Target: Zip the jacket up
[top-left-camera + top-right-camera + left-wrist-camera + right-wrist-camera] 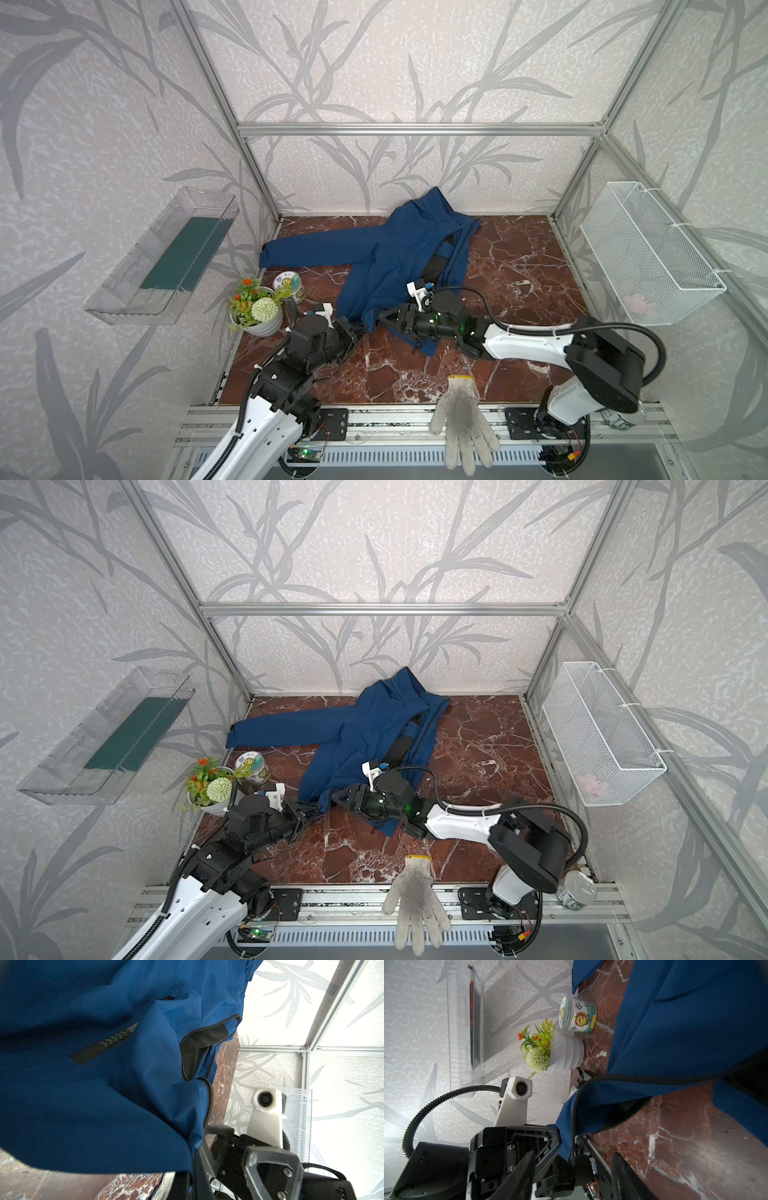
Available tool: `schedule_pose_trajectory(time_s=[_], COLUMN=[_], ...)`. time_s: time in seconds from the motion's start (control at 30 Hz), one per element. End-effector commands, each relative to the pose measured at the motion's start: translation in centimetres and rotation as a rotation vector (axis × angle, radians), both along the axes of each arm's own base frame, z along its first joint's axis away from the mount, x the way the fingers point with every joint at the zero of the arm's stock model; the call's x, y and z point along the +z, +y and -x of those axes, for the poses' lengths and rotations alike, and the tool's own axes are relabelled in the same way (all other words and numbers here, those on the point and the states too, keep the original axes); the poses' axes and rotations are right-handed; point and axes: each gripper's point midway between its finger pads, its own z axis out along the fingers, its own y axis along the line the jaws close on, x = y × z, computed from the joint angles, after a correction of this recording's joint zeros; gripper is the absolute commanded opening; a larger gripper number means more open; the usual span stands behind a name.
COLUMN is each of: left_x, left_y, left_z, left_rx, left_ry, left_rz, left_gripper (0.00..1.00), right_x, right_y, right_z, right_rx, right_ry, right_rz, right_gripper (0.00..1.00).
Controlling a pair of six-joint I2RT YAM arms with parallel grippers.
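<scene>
Navy-blue fabric covers the middle of the red marble worktop (519,270): the jacket (386,266) lies spread from the back edge towards the front, with one sleeve (316,249) stretched out to the left edge. Its front lies open, and black lining (436,266) shows between the two front edges. In both top views the hem points to the front edge, and both arms meet there.

The left gripper (356,328) is clamped on the hem corner of the jacket. In the right wrist view its fingers (550,1136) pinch the blue cloth just beside the black zipper (633,1078), which runs along the jacket's edge.

The right gripper (384,318) is just beside the same corner, over the hem. Its jaws stand apart in the right wrist view and hold nothing.

A flower pot (257,311) and a printed tin (291,284) stand near the left edge, close to the sleeve. A grey-white glove (459,411) lies across the front edge, well apart from the jacket.
</scene>
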Motion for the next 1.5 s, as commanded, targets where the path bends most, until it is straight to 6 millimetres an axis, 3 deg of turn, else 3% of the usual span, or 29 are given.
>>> schedule_pose_trajectory(time_s=[0.0, 0.23, 0.4, 0.5, 0.73, 1.1, 1.3, 1.47], left_x=[0.4, 0.2, 0.2, 0.2, -0.2, -0.9, -1.1, -1.2], left_y=[-0.1, -0.6, -1.1, -1.3, -1.5, -1.6, -1.5, -1.4], left_z=[-0.3, -0.6, -0.8, -0.9, -0.9, -1.1, -1.1, -1.1], left_rx=[0.003, -0.020, -0.045, -0.053, -0.058, -0.052, -0.048, -0.041], left_ry=[-0.033, -0.041, -0.041, -0.044, -0.040, -0.030, -0.026, -0.023], left_rz=[0.006, 0.011, 0.015, 0.019, 0.034, 0.037, 0.032, 0.032], left_gripper=[0.00, 0.00, 0.00, 0.00, 0.00, 0.00, 0.00, 0.00], right_x=[-4.6, -8.2, -9.1, -10.1, -10.6, -12.5, -12.3, -13.0], right_y=[-4.6, -11.9, -14.1, -13.7, -11.2, -10.2, -8.9, -9.2], right_z=[1.3, 3.2, 3.4, 3.5, 3.1, 2.4, 2.1, 1.9], right_rx=[-0.020, -0.033, -0.077, -0.098, -0.077, -0.063, -0.030, -0.041], right_ry=[0.029, 0.089, 0.115, 0.155, 0.179, 0.189, 0.182, 0.190], right_rz=[0.309, 0.740, 0.844, 0.813, 0.747, 0.761, 0.742, 0.766], right_gripper=[0.61, 0.64, 0.83, 0.87, 0.85, 0.57, 0.50, 0.46])
